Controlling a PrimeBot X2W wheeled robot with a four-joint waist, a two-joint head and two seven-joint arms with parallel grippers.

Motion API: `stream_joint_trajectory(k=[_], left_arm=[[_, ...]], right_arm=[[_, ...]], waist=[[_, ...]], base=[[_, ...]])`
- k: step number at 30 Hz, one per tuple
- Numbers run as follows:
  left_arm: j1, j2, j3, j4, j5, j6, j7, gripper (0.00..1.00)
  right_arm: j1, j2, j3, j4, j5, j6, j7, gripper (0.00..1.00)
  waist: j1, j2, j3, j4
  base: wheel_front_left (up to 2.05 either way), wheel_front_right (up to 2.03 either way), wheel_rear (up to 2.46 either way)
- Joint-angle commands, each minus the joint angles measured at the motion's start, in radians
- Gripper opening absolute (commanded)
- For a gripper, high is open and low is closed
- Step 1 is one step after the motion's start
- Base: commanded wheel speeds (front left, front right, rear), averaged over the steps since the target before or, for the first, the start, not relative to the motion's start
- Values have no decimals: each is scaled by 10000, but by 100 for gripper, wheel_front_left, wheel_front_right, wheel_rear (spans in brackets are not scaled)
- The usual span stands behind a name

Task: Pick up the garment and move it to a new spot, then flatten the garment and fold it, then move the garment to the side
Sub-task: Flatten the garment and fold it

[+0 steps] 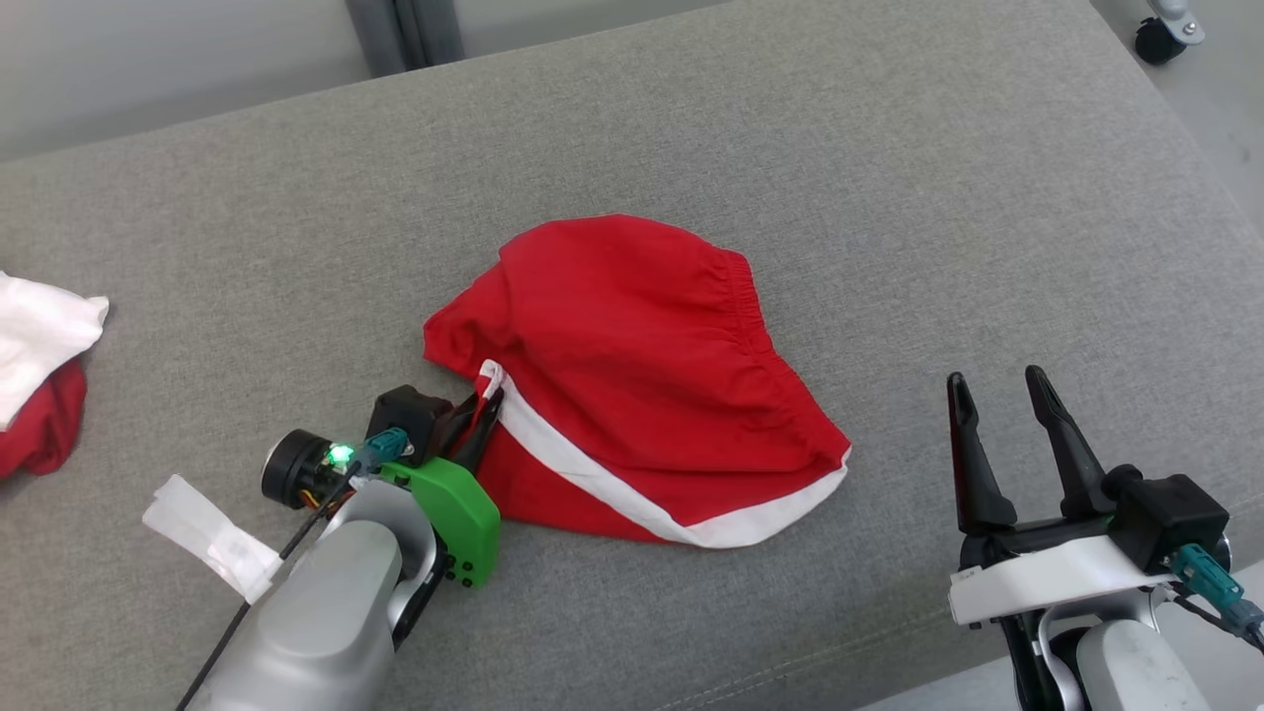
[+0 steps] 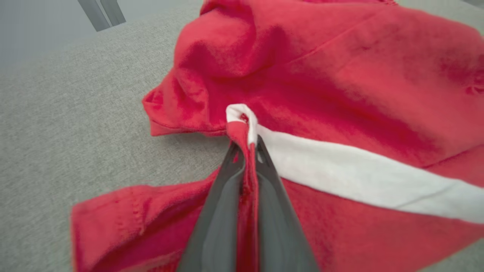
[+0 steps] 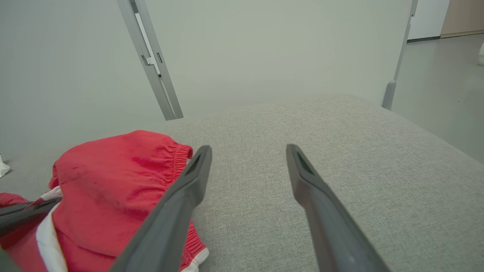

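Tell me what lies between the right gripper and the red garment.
Bare grey upholstery separates the right gripper from the red garment, seen in the head view.

Looking down on a grey woven cushion top (image 1: 889, 178), stretching wide and flat. Lying rumpled near its middle, a red garment (image 1: 632, 336), showing white trim and a gathered waistband. Sitting well apart at the left edge, a white-and-red cloth heap (image 1: 39, 375), bunching loosely.
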Motion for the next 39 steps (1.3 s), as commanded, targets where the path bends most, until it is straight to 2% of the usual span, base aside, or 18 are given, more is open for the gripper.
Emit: stream_joint_trajectory(k=[1, 9, 15, 16, 17, 18, 29, 39], left_arm=[[-144, 97, 8, -126, -86, -36, -3, 0], [560, 437, 820, -1889, 132, 83, -3, 0], [2208, 585, 1426, -3796, 619, 245, -3, 0], [2499, 538, 1494, -4009, 696, 253, -3, 19], [2750, 492, 1551, -4128, 746, 285, -3, 49], [3097, 416, 1624, -4278, 792, 303, -3, 100], [4343, -46, 2613, -5391, 1402, 249, -4, 100], [3762, 94, 2903, -4718, 1536, 61, -4, 100]], right_arm=[[38, 19, -68, -28, -28, 1, -33, 100], [249, 54, -84, 3, -37, 1, -33, 100], [381, 61, -104, 61, -69, 1, -33, 100], [409, 60, -127, 69, -74, 1, -33, 100], [421, 56, -126, 81, -79, 1, -33, 100], [438, 45, -149, 98, -86, 1, -33, 100], [562, -79, -123, 265, -84, 1, -33, 100], [547, -155, 90, 429, 62, 1, -33, 100]], waist=[[0, 0, -72, 109], [0, 0, -422, 853], [0, 0, -564, 1349], [0, 0, -577, 1419], [0, 0, -587, 1456], [0, 0, -607, 1524], [0, 0, -943, 1804], [0, 0, -1070, 1404]], base=[[0, 0, 0], [0, 0, 0], [0, 0, 0], [0, 0, 0], [0, 0, 0], [0, 0, 0], [0, 0, 0], [0, 0, 0]])
